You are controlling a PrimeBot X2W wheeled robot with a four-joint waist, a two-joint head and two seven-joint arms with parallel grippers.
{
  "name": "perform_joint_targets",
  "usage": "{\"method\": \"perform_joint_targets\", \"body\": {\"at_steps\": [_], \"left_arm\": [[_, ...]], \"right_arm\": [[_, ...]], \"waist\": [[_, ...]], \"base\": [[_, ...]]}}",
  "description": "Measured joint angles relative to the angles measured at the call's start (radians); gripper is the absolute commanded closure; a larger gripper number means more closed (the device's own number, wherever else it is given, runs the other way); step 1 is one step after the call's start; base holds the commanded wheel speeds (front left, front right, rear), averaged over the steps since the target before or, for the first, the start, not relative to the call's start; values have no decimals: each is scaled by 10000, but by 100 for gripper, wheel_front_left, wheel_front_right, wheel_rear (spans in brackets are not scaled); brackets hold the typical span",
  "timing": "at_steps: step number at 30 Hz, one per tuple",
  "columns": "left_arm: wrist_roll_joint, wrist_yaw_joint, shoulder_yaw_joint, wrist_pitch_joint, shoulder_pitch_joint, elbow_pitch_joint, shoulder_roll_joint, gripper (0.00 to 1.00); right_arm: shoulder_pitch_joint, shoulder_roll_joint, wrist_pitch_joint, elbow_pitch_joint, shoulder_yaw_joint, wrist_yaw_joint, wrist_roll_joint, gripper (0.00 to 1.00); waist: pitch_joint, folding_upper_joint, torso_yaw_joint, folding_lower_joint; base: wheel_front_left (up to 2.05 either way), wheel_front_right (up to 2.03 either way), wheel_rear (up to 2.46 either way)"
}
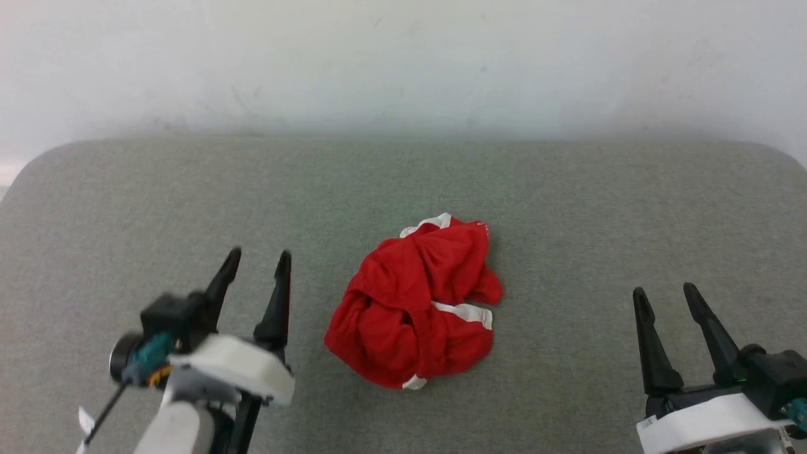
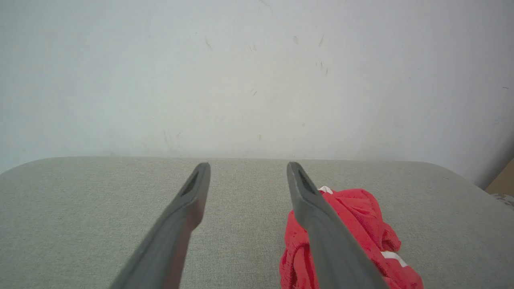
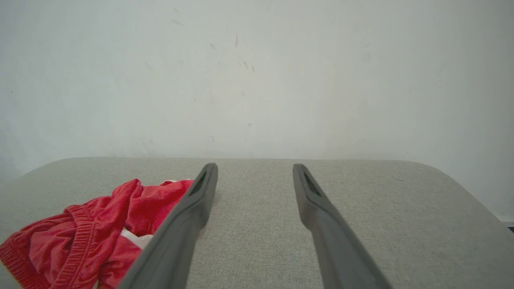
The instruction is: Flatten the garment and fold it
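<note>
On a grey padded surface (image 1: 567, 208), the left gripper (image 1: 260, 254), fingers spread and empty, is the nearer one to the garment (image 1: 416, 309), a crumpled red heap with white trim lying mid-surface and slanting near-left to far-right, while the right gripper (image 1: 664, 290), also spread, hangs well apart; no writing is legible.

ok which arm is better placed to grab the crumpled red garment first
Left, probably: the left pincer stands open close beside the garment, while the right pincer, also open, is farther off across the grey surface.
</note>
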Motion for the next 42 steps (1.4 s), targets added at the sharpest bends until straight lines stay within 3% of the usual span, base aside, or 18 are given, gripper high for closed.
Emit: {"method": "perform_joint_targets", "body": {"at_steps": [5,11,18,27,28,29,32,38,42], "left_arm": [[-98,-598,-650,1185,-1366,31,52,0],[-545,-1430,-1837,2224,-2201,456,-527,0],[-629,-1745,-3131,3534,-2173,1335,-683,0],[-775,-1816,-3728,4456,-1805,1871,-523,0],[-790,-1818,-3799,4573,-1805,1908,-510,15],[-790,-1818,-3858,4688,-1805,1942,-499,15],[-817,-1822,-3921,4750,-1805,1977,-491,100],[-811,-1839,-4006,4295,-1856,1866,-435,100],[-828,-1601,-3448,3574,-2030,1356,-424,100]], "right_arm": [[-153,2,88,-42,-6,0,-86,0],[-392,2,127,-40,105,0,-142,0],[-419,2,125,31,167,0,-121,0],[-419,2,73,163,173,0,-13,0],[-420,4,69,169,178,0,-2,0],[-420,4,69,176,182,0,6,0],[-420,2,67,217,199,0,27,0],[-422,4,13,332,196,0,46,0],[-422,2,-10,443,159,0,132,0]], "waist": [[302,0,292,1],[569,0,419,1],[625,0,148,0],[661,0,26,0],[660,0,32,0],[663,0,38,-1],[641,0,41,0],[595,2,31,-1],[533,2,63,0]], "base": [[0,0,0],[0,0,0],[0,0,0],[0,0,0],[0,0,0],[0,0,0],[0,0,0],[0,0,0],[0,0,0]]}}
